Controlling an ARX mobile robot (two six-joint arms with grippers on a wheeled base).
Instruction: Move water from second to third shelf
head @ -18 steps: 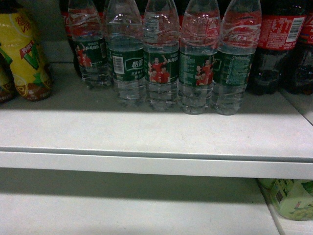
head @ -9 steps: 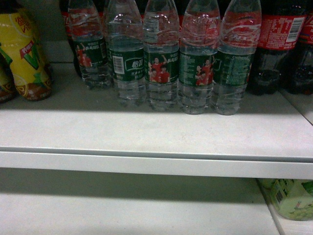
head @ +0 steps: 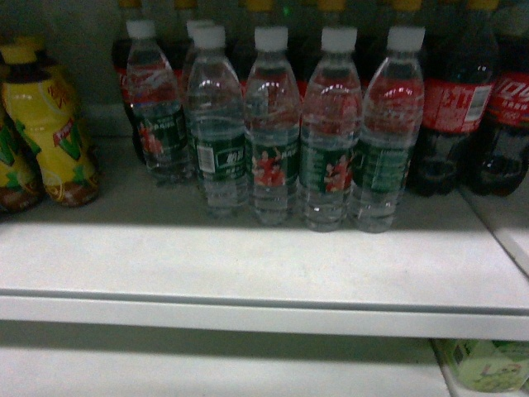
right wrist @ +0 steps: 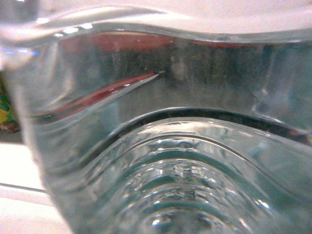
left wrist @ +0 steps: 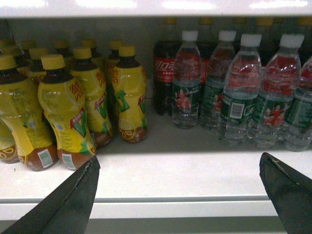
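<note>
Yellow tea bottles (head: 51,136): far left of the shelf (head: 248,265) in the head view; yellow caps and yellow wrappers over a brown drink; in the left wrist view they crowd the left half in several rows

Left hand (left wrist: 178,195): two dark fingers (left wrist: 73,197) rise from the bottom corners of the left wrist view, spread wide with nothing between them; it hangs in front of the shelf lip, apart from every bottle

Water (head: 271,124): a front row of clear ribbed bottles with white caps and dark green labels bearing red-shirted figures stands upright near the middle of the shelf, side by side and touching or nearly so; more of the same stand behind at the left end of the row

Cola bottles (head: 453,116): dark bottles with red labels; just right of the water and in a row behind it

Right hand: not visible in the head view; its wrist camera is filled by clear ribbed plastic (right wrist: 175,170) pressed very close to the lens, with a red streak behind; whether the fingers are spread or pinching, I cannot tell

Lower shelf: a pale green pack (head: 488,368) shows at the bottom right
</note>
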